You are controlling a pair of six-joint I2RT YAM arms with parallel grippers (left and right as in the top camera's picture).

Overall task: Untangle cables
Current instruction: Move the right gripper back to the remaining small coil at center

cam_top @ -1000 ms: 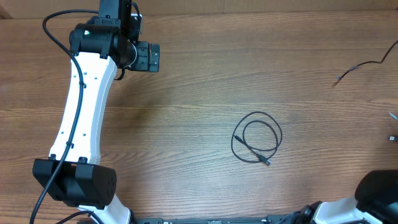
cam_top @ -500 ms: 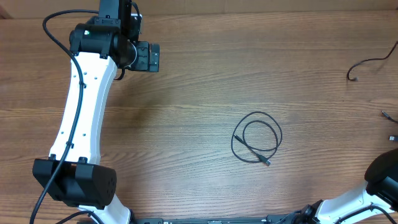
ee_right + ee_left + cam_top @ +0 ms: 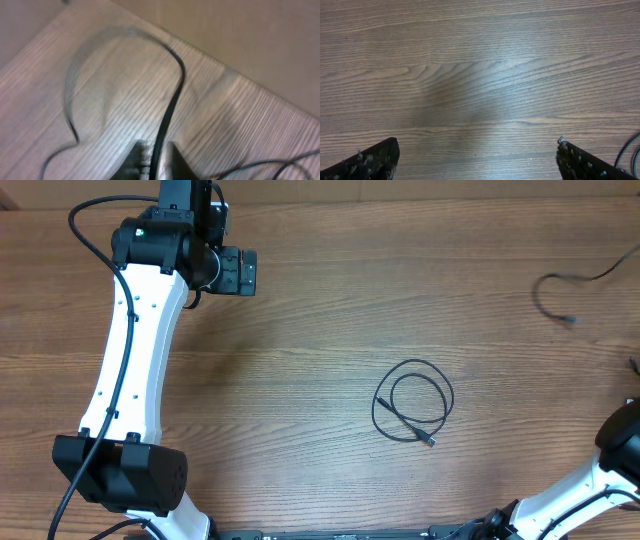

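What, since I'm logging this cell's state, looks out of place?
One cable on the table's right side is blurred and runs out of view; a cord runs between the right pincer's fingers. The coiled cable mid-table looks tidy.

Robotics lab bench, wood-grain table [image 3: 300,380], white robot arm [image 3: 130,380] with black joints at its edge

Matt wood-grain table [image 3: 300,310], thin matt black cables [image 3: 405,421], smooth white plastic arm [image 3: 130,370]
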